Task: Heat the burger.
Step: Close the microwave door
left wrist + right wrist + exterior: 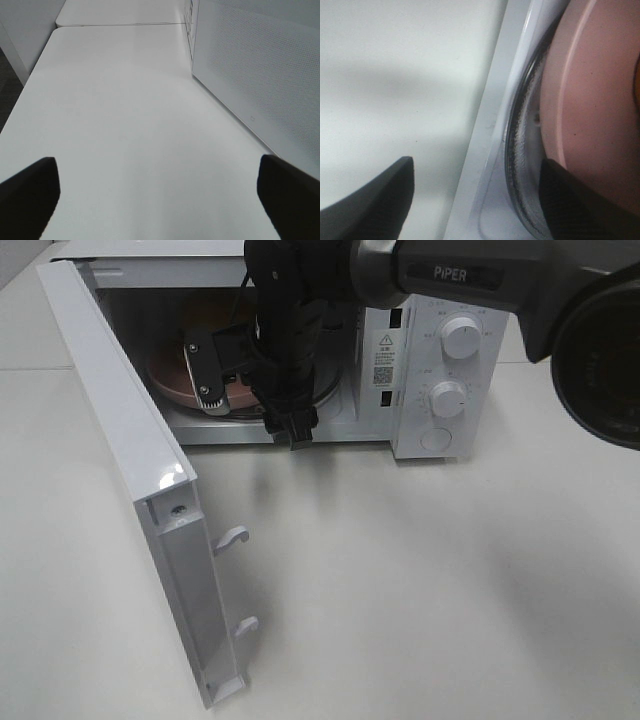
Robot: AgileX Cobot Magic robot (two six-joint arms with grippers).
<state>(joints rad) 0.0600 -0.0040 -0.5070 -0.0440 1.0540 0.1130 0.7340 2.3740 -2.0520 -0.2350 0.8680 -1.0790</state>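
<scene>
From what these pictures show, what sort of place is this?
Probably a robotics test room rather than a home kitchen: a white box-shaped microwave oven stands, door open, on a plain white table, and a black and grey robot arm marked PIPER reaches into it.

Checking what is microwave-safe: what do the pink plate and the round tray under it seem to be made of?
The pink plate looks like plastic or glazed ceramic, which one I cannot tell: opaque, even colour with a soft sheen. The round tray beneath it looks like clear glass: see-through, with glints along its rim.
</scene>
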